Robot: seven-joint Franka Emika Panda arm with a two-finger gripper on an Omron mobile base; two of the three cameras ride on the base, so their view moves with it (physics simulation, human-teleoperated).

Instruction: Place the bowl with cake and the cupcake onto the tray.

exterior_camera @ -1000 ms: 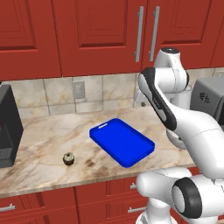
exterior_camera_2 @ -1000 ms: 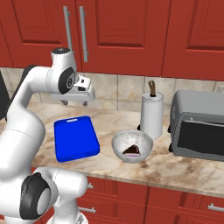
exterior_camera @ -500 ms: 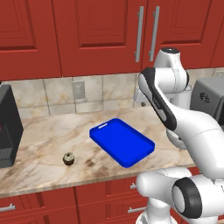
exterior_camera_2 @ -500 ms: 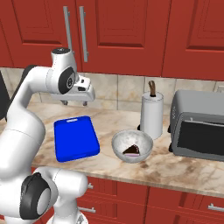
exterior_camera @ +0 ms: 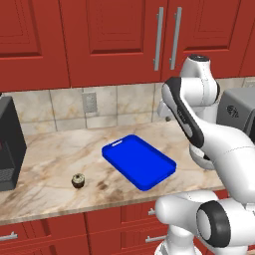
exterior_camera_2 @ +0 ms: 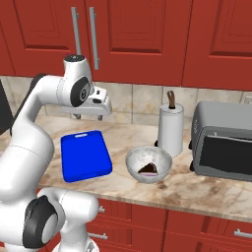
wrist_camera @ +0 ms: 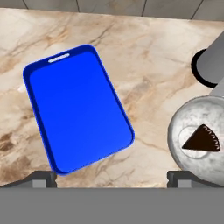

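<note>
Tray [wrist_camera: 76, 111] beside bowl with cake [wrist_camera: 199, 142]

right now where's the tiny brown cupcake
The tiny dark brown cupcake sits on the marble counter in the left base view, left of the bright blue rectangular tray and right of the black appliance.

Red cabinets [exterior_camera: 99, 40] with long metal handles [exterior_camera: 158, 39] hang above a beige tiled backsplash [exterior_camera: 64, 107] with an outlet [exterior_camera: 89, 101]. A marbled tan counter [exterior_camera: 50, 169] runs over red drawers [exterior_camera_2: 206, 229]. On it stand a grey toaster oven [exterior_camera_2: 221, 147], a paper-towel roll [exterior_camera_2: 171, 129] and, at far left, a black appliance [exterior_camera: 9, 144], perhaps a coffee machine.
</note>
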